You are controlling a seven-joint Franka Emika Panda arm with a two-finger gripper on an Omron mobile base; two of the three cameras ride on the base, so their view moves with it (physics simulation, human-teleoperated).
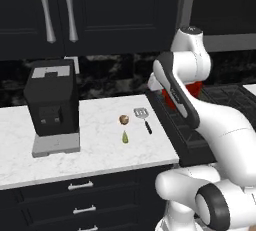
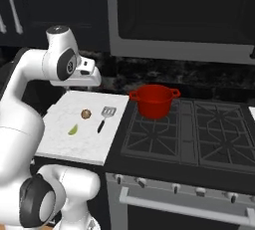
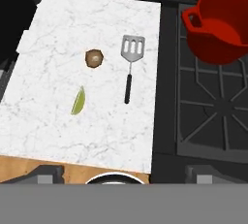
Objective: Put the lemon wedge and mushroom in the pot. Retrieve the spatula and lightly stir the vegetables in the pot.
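The mushroom (image 3: 94, 58) lies on the white marble counter (image 3: 58, 126), with the lemon wedge (image 3: 78, 101) just nearer the counter's front edge. To their right rests the spatula (image 3: 130, 63), slotted head toward the wall and black handle toward the front. The red pot (image 3: 213, 48) stands on the stove's rear left burner, nothing visible in its dark inside. My gripper (image 3: 128, 173) hangs open high above the counter, its fingertips (image 3: 47, 173) wide apart and holding nothing. The right base view shows the mushroom (image 2: 86, 114), wedge (image 2: 73, 130), spatula (image 2: 104, 117) and pot (image 2: 153, 105).
A black coffee machine (image 1: 52, 105) stands at the counter's left. The black gas stove (image 2: 199, 129) adjoins the counter on the right. Dark upper cabinets (image 1: 60, 10) hang over the counter, and drawers (image 1: 80, 195) run below it.
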